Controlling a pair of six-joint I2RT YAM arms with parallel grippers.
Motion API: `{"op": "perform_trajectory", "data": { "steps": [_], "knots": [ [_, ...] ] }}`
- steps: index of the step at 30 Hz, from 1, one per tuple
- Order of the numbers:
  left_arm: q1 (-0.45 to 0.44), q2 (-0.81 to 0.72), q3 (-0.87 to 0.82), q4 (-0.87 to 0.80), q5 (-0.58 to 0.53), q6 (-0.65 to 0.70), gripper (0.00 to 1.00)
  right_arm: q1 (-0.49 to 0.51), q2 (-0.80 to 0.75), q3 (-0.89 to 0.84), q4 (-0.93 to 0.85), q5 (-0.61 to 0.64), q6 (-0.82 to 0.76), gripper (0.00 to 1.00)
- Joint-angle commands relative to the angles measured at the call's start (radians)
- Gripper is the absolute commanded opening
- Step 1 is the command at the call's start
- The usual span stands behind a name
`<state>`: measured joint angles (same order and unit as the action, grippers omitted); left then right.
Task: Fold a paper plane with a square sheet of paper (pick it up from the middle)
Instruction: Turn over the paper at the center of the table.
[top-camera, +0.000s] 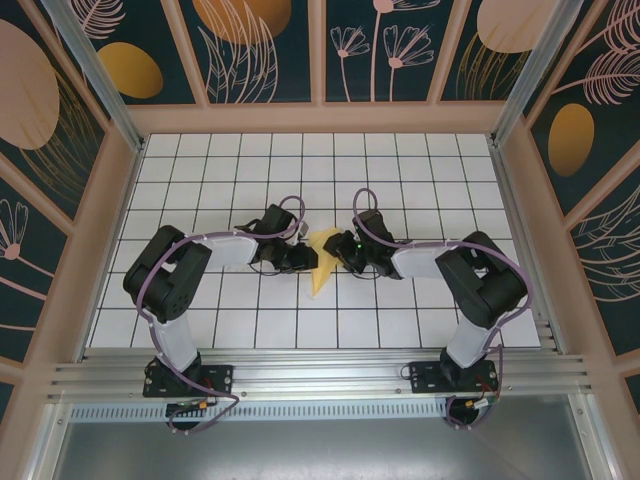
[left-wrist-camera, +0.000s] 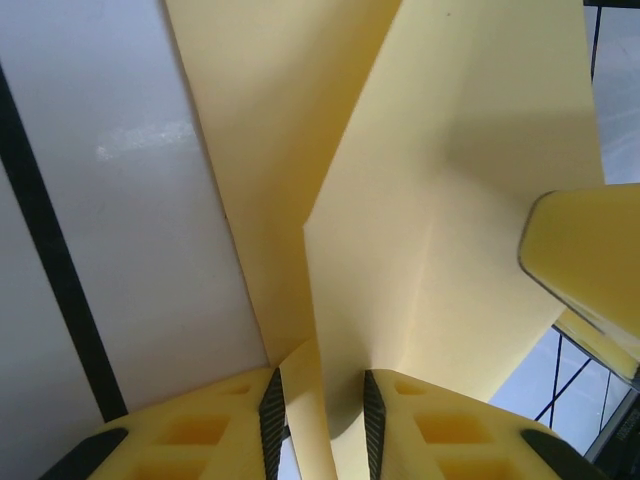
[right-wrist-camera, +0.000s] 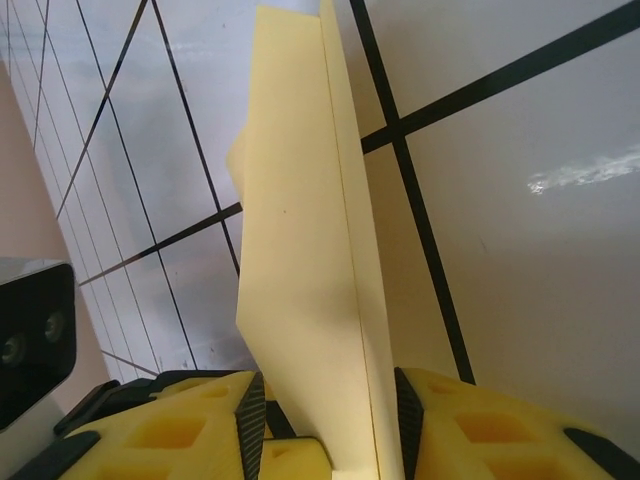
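I have the paper plane (top-camera: 322, 268) in the middle of the desk (top-camera: 200, 170), between the two arms, which reach in from either side. It is only part-folded: a yellow wedge, broad at the far end and narrowing to a tip at the near end. Its long axis runs far to near, leaning slightly, with the tip towards the arm bases. The left gripper (top-camera: 298, 258) meets it from the left and the right gripper (top-camera: 347, 256) from the right, roughly opposite each other at the broad half. On the left wrist camera a folded strip of the paper passes between the pads (left-wrist-camera: 272, 415). It lies close to one pad, with a shadowed gap before the other, so I cannot tell whether those jaws pinch it or merely straddle it. On the right wrist camera the paper lies between the pads, and that gripper is still closing on it. A straight folded edge runs lengthwise away from those fingers (that crease looks crisp from here), and the sheet stands above the black grid lines. Several rows of white tiles separate the paper from the wooden side frames (top-camera: 100, 250) and the far ledge (top-camera: 320, 118). About two rows separate its tip from the aluminium rail (top-camera: 320, 370) at the near edge.
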<state>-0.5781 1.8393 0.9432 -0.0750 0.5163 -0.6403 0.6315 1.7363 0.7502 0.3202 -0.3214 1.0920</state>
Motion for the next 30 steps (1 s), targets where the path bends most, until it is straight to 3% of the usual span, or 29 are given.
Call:
{"op": "perform_trajectory", "data": {
  "steps": [1,13,22,30],
  "knots": [
    [-0.009,0.005,-0.018,-0.012,0.003,0.004,0.31,0.005,0.041,0.005,0.046,-0.035,-0.051,0.41],
    [-0.009,0.000,-0.023,-0.029,-0.052,0.008,0.30,0.005,0.085,0.049,0.108,-0.077,-0.167,0.32],
    [-0.009,-0.011,-0.018,-0.064,-0.113,0.017,0.32,-0.001,0.113,0.040,0.159,-0.103,-0.190,0.28],
    [-0.008,-0.023,-0.012,-0.098,-0.172,0.028,0.32,-0.001,0.118,0.033,0.176,-0.115,-0.208,0.19]
  ]
}}
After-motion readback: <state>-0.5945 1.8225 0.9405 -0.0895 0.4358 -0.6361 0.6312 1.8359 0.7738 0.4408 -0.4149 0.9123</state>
